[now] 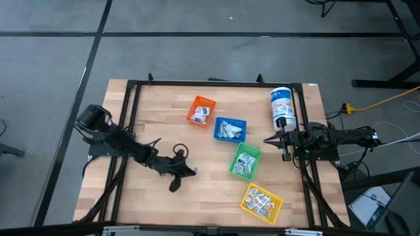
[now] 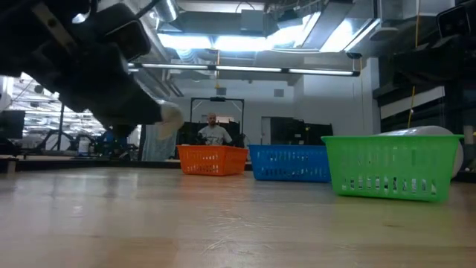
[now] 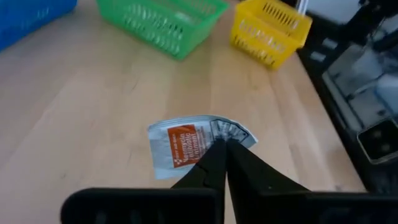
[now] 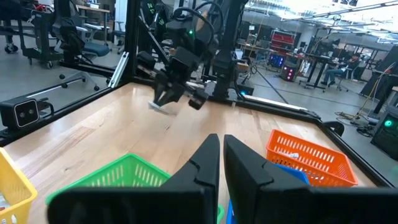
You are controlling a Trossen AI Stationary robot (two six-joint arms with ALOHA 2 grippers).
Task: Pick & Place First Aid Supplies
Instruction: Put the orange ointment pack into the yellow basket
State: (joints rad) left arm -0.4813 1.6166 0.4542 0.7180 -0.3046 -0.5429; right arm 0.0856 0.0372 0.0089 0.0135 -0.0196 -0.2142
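Pinching packet point(image 3: 186, 146), left gripper point(image 3: 221, 146) hiding its corner

Wooden table point(image 1: 164, 128), black-framed. Orange bin point(image 1: 201, 110), blue bin point(image 1: 230, 129), green bin point(image 1: 245, 161), yellow bin point(image 1: 261, 202) (diagonal row); white canister point(image 1: 282, 107) beyond the blue bin.
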